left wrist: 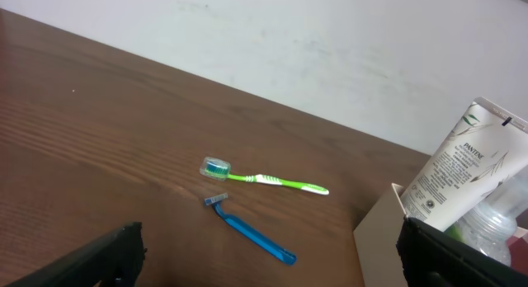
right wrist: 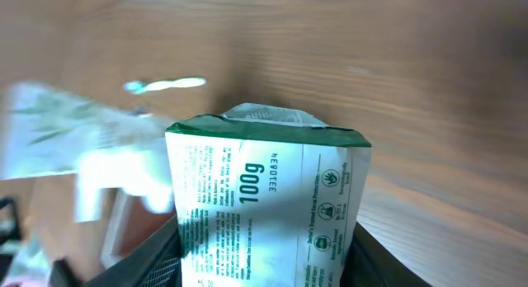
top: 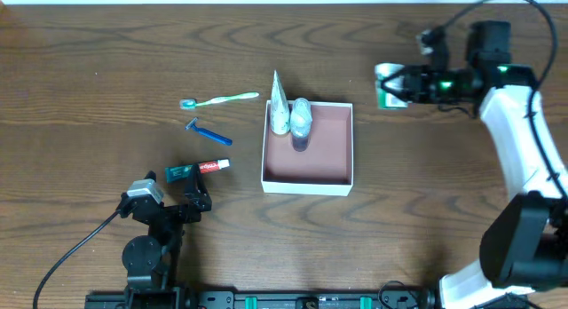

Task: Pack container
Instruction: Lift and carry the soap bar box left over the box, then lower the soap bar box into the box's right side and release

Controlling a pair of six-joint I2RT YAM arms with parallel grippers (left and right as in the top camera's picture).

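Shallow square cardboard container [top: 315, 160], with white outer walls and a dull pinkish-brown inside, is sitting near the middle of the dark wood-grain table [top: 89, 60]. In its 11 o'clock corner a white squeeze tube with green print [top: 279, 105] is standing upright, leaning on the wall. A small clear plastic bottle [top: 301, 121] is standing just beside it, toward 3 o'clock. Out on the table, at the box's 10 o'clock, a green toothbrush with a capped head [top: 222, 99] is lying flat. A blue disposable razor [top: 208, 132] is lying at 9 o'clock, and a small green-and-red toothpaste tube with a white cap [top: 200, 169] at 8 o'clock. Left gripper [top: 177, 192] is hovering at the box's 8 o'clock, near the toothpaste tube, with its jaws spread wide and nothing between them. Right gripper [top: 401, 85] is hovering at the box's 2 o'clock, well outside the wall. Its jaws are pinching a green-and-white printed packet [right wrist: 264, 196] by the lower sides, and the packet's crimped end is pointing away from the wrist.
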